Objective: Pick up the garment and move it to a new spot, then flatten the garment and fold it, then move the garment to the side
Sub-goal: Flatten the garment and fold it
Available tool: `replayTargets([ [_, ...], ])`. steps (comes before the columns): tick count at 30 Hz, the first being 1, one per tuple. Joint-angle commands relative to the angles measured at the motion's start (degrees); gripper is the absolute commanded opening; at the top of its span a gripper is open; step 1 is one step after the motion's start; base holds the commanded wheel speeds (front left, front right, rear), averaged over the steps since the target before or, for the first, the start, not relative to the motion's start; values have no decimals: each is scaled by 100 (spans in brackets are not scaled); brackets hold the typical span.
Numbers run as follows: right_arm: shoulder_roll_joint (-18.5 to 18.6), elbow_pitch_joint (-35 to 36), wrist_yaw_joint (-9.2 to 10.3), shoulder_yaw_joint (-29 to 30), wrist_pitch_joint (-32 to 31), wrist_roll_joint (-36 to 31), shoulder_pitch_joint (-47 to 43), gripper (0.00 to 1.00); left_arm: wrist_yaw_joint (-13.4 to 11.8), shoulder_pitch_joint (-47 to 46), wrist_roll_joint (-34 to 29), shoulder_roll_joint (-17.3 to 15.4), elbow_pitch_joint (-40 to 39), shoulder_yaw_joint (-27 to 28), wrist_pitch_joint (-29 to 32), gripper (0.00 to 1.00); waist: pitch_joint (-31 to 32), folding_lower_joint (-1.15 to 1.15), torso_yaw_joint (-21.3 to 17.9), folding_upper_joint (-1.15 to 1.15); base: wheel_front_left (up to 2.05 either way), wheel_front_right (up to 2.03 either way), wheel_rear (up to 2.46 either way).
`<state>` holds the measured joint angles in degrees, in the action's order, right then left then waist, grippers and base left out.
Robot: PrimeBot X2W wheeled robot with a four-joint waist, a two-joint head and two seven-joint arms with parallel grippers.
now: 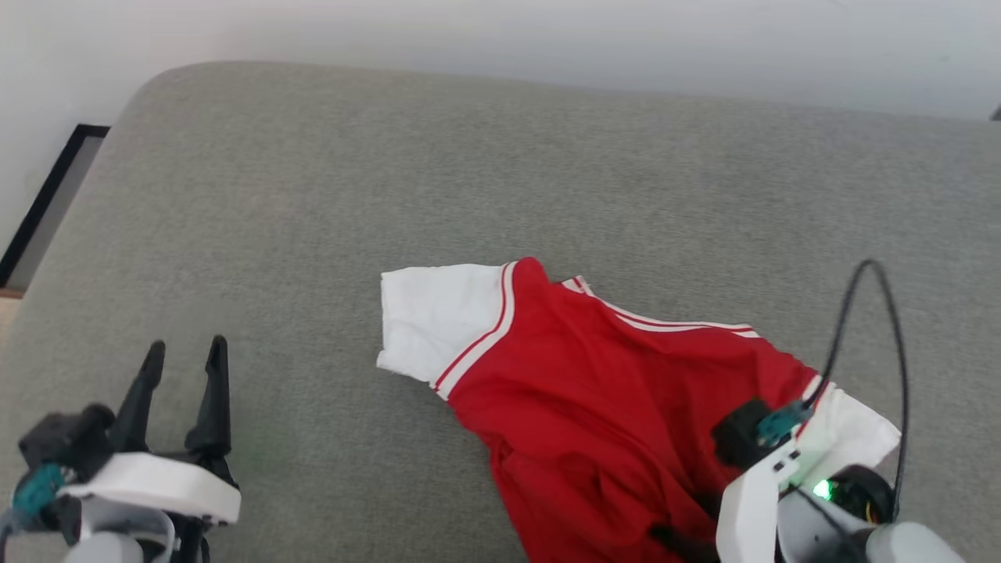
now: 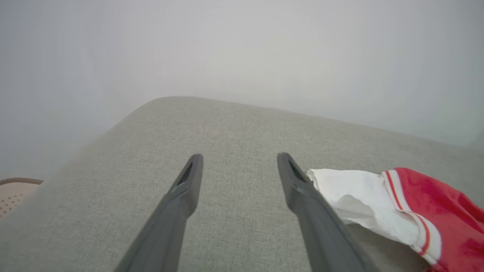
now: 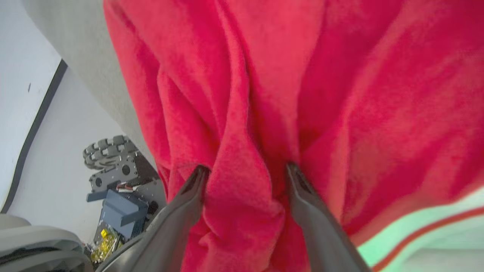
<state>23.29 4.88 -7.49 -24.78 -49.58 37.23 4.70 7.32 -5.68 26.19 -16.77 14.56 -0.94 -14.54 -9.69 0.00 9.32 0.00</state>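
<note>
Garment (image 1: 594, 391): crumpled, near right
Left gripper (image 1: 186, 348): jaws spread
Right gripper (image 3: 245, 167): jaws spread about red fold
Next: flattening judged due

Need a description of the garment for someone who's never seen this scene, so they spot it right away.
A wide grey fabric cushion spans the head view. The garment lies crumpled on it, right of centre, toward the near edge. It is the one bright thing there: red body, white sleeves, red-and-white striped trim.
</note>
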Motion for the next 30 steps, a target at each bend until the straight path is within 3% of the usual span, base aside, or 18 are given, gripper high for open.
replayTargets([
  [1,-76,62,-1,96,101,-41,-42,100,18,-131,47,-89,4,-51,72,100,23,0,-88,0,0,0,0],
  [10,-441,633,-1,813,821,-339,-73,100,18,-631,434,-694,-147,-472,874,100,91,0,-507,0,0,0,0],
  [16,-706,813,-1,1317,1818,-727,34,100,18,-1134,761,-1226,-170,-923,1830,100,72,0,-907,0,0,0,0],
  [22,-930,586,-1,1746,3205,-1264,201,100,18,-1654,1112,-1634,-51,-1478,2887,100,19,0,-1301,0,0,0,0],
  [30,-1436,-89,-2,2375,4618,-1887,310,100,19,-2382,1497,-1853,513,-2114,4294,100,-107,0,-1678,0,0,0,0],
])
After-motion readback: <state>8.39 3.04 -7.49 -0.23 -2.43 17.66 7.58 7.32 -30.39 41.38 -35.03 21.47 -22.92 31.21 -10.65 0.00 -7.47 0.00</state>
